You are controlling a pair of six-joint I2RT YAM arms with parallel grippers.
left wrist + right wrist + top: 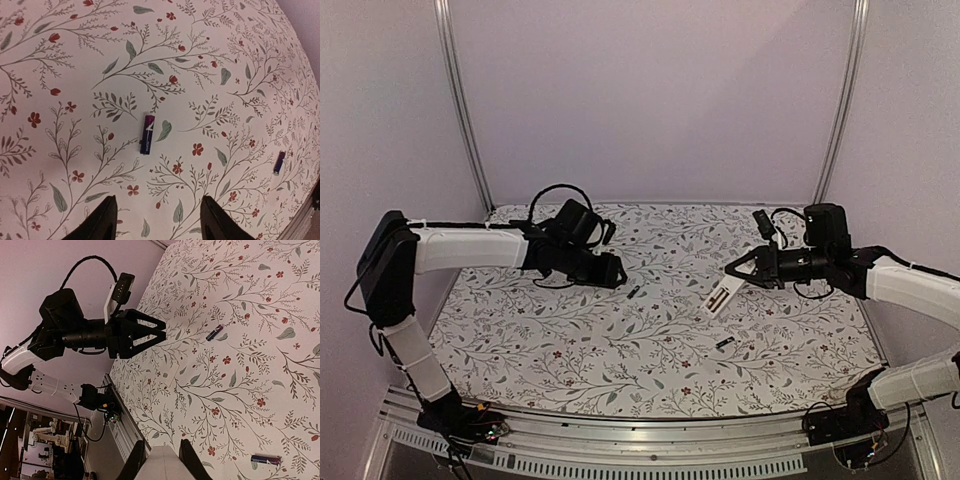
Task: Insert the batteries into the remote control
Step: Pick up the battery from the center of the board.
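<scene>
The counter [620, 350] is being covered by a matt cloth, lying smooth and printed with leaves and flowers. The batteries [147, 133] are being wrapped in glossy dark-purple film. The remote control [722, 296] is being shown as smooth white plastic. The left claw [157, 207] and the right claw [162, 446] are being shown as matt black plastic, and the arm shells [470, 248] as smooth white plastic. The near-edge rail [650, 442] is being shown as pale brushed metal.

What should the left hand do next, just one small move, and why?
Probably ease the left hand down and forward onto the nearer battery. That hand is open and empty just short of it, the battery lies loose on the cloth, and the right hand holds the remote control ready.
</scene>
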